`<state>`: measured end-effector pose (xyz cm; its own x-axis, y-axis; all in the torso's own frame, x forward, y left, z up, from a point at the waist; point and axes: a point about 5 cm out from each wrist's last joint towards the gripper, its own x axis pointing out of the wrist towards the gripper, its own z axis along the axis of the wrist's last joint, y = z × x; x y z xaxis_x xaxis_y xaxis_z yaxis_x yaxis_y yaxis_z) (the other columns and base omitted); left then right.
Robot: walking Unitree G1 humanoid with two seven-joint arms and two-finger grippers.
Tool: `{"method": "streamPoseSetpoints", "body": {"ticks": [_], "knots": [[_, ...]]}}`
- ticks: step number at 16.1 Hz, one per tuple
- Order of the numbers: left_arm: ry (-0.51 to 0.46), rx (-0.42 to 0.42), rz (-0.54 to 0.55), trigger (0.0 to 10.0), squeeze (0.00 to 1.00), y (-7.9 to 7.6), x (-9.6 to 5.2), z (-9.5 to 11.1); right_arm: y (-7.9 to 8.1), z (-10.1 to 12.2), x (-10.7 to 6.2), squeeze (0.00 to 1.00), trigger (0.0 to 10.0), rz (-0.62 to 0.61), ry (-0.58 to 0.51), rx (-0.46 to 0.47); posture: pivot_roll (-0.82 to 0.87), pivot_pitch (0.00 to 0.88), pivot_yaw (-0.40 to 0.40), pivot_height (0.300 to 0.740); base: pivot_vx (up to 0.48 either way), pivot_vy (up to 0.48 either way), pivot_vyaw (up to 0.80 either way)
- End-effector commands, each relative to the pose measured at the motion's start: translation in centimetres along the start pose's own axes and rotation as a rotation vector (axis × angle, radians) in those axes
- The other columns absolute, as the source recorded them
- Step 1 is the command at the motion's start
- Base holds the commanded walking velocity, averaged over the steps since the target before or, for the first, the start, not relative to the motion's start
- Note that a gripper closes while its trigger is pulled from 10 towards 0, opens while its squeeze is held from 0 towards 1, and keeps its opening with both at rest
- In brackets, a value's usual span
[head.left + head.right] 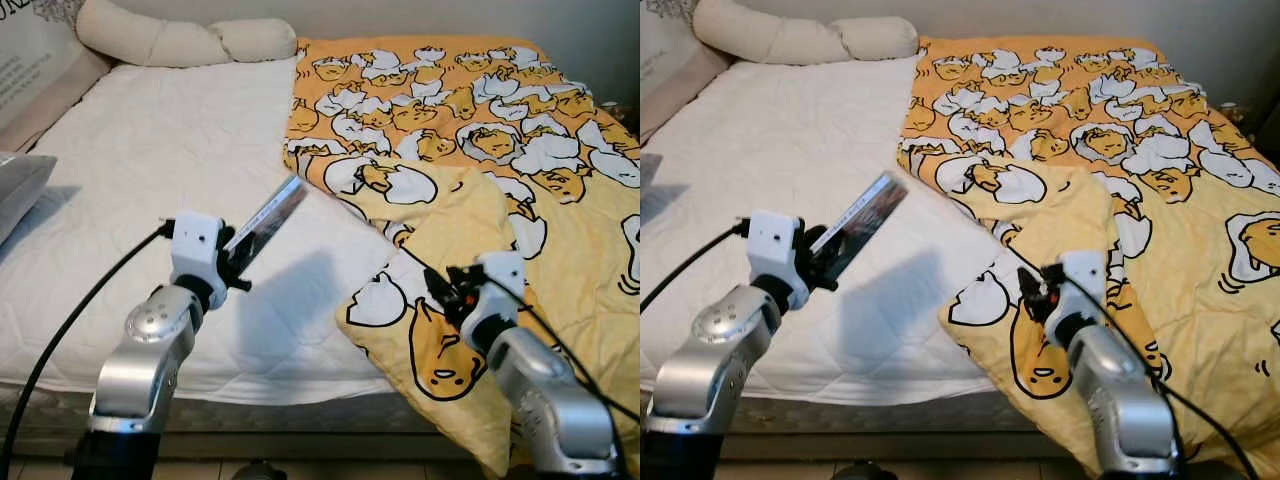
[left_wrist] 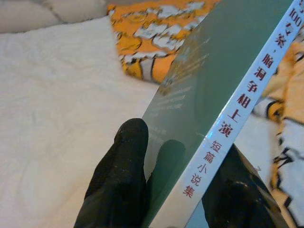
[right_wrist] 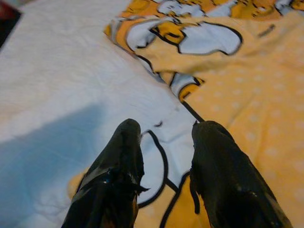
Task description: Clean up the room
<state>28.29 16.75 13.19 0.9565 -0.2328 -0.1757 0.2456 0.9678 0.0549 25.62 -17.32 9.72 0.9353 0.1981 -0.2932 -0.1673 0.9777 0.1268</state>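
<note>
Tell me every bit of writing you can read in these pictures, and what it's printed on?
"短篇小说集" in red, on the white spine of the dark green book held in the left gripper.
"脑洞争相上演" in red, higher on that spine; "100" and "案" are above, only the topmost character is cut off.
Pale print on the book's cover: too blurred.
Dark lettering on the white cushion: too small.

Left gripper (image 1: 818, 262) clasps book (image 1: 860, 222) above bed (image 1: 770, 150); yellow blanket (image 1: 1160, 250) beside

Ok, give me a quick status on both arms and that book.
Left gripper shut on the book, held above the white mattress. Right gripper open, empty, over the yellow blanket edge. Nothing blocking either arm.
</note>
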Motion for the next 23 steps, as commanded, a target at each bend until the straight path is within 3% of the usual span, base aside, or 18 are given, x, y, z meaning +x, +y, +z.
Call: {"method": "streamPoseSetpoints", "body": {"ticks": [1, 12, 23], "knots": [[-0.061, 0.029, 0.014, 10.0, 0.00, 0.0, -0.2, 1.3, 0.2, 0.1, 0.0, 0.00, 10.0, -0.016, -0.013, -0.018, 0.00, 0.000, 0.062, 0.740, 0.000, 0.326, 0.00], [-0.067, 0.060, 0.021, 10.0, 0.00, -0.2, -0.2, 1.7, 1.5, -0.4, 0.6, 0.00, 10.0, -0.017, -0.027, -0.026, 0.02, 0.000, 0.064, 0.740, 0.000, 0.332, 0.00], [-0.055, 0.064, 0.033, 10.0, 0.00, 0.1, 0.0, 1.6, 1.8, 0.2, 1.1, 0.00, 10.0, 0.011, -0.047, -0.008, 0.02, 0.000, 0.065, 0.740, 0.000, 0.333, 0.00]]}}
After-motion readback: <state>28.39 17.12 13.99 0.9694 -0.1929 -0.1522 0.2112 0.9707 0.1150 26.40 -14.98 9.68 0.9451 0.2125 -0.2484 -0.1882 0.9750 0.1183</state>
